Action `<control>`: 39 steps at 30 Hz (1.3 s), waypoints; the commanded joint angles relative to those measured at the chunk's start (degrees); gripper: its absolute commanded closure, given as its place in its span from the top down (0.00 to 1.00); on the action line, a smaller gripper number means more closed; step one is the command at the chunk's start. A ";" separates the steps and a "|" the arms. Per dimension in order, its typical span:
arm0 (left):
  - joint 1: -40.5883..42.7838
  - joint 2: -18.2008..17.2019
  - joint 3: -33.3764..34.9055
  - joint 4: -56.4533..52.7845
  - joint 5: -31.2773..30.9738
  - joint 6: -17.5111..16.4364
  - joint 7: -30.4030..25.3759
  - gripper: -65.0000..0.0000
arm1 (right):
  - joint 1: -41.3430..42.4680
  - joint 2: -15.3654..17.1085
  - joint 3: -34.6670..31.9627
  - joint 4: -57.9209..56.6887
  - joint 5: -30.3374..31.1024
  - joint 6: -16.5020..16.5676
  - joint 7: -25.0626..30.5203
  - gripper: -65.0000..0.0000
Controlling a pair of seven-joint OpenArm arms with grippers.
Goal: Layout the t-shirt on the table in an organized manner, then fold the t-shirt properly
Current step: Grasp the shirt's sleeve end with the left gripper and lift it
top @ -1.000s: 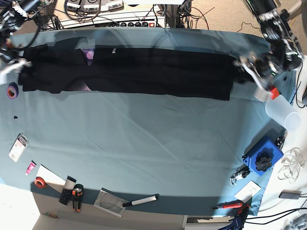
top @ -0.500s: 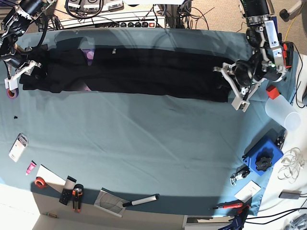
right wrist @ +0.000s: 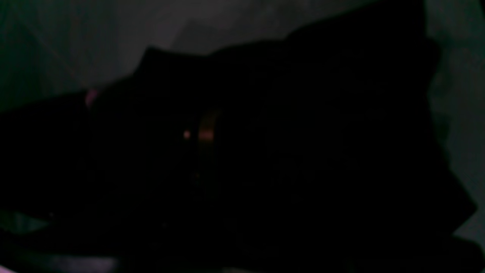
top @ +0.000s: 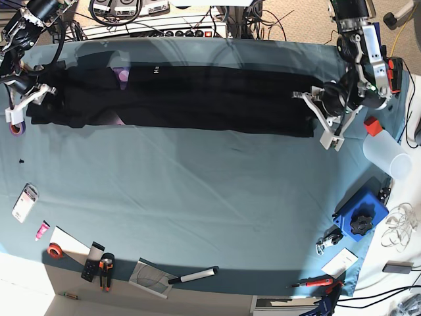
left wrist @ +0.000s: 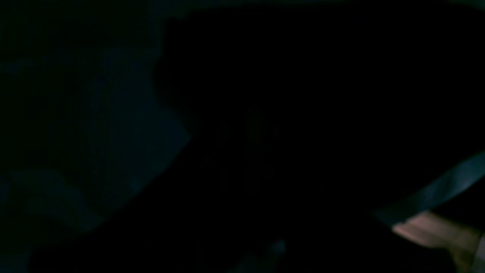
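The black t-shirt [top: 197, 99] lies as a long flat band across the far part of the teal table [top: 197, 197], with a bit of purple print [top: 120, 74] showing near its left end. My left gripper [top: 318, 118] is nearly closed at the shirt's right end, its white fingers straddling the edge. My right gripper [top: 27, 102] is at the shirt's left end and looks open. Both wrist views are very dark. Black cloth fills the left wrist view [left wrist: 284, 113] and the right wrist view [right wrist: 303, 151]. A pale surface beyond the table shows in the left wrist view.
A purple tape roll [top: 16, 126] lies by the right gripper. A clear cup [top: 388, 157] and a red block [top: 373, 126] stand near the left gripper. A blue box [top: 360, 214] is at the right edge. Tools [top: 105, 270] and orange tape [top: 55, 250] line the front edge.
Both grippers have come down a little above the shirt's two ends over the last second. In the last half second they barely moved. The shirt lies as before.
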 commanded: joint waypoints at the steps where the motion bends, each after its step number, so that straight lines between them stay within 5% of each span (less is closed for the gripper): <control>1: 0.07 -0.72 -0.31 1.88 0.28 -0.66 0.81 0.00 | 0.39 1.49 0.28 1.03 1.11 0.06 1.36 0.29; 16: 0.07 -7.82 -11.19 4.22 -4.96 -3.02 -0.70 0.00 | 0.48 1.46 0.28 1.03 1.14 -0.22 0.26 0.30; 19: 0.28 -7.80 -11.47 5.18 -10.08 -3.74 0.66 0.00 | 0.50 1.49 0.28 1.03 1.14 -1.20 0.44 0.30; 23: 2.80 -7.63 -11.45 10.40 -20.85 -8.76 1.53 0.00 | 0.50 1.46 0.28 1.03 1.14 -1.18 0.85 0.29; 31: 8.48 -0.48 -9.81 22.08 -23.52 -9.94 0.07 0.00 | 0.50 1.46 0.28 1.03 1.14 -1.16 1.68 0.29; 39: 7.17 6.16 8.98 22.10 -13.99 -9.25 -5.92 0.00 | 0.50 1.46 0.28 1.03 1.14 -1.16 1.86 0.30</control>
